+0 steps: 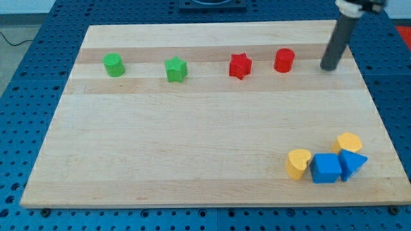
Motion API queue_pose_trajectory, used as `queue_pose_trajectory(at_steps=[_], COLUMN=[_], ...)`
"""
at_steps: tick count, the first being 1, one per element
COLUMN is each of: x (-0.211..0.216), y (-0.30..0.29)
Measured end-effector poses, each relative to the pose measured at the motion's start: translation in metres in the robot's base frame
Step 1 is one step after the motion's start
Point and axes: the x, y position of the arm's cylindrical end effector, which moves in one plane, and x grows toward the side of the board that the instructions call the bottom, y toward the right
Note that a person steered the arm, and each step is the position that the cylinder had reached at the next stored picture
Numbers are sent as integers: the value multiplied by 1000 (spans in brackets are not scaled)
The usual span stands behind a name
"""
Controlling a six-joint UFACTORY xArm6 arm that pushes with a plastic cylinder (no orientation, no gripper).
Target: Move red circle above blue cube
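Observation:
The red circle (284, 59), a short red cylinder, stands near the view's top, right of centre. The blue cube (326, 168) sits at the view's bottom right. My tip (329, 67) is on the board to the right of the red circle, a short gap away and not touching it. The blue cube is far below both, toward the view's bottom.
A red star (240, 65) lies just left of the red circle. A green star (175, 69) and a green cylinder (114, 65) lie further left. A yellow heart (298, 163), a yellow block (349, 142) and a blue triangle (352, 163) crowd the blue cube.

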Motion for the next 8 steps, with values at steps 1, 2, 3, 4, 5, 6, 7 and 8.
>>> queue_pose_trajectory(at_steps=[1,2,3,4,5,6,7,8], x=[-43,-8,53,70,33,-22,-51,-24], y=[-67,-115,-110,-106,-128,-142,-117,-71])
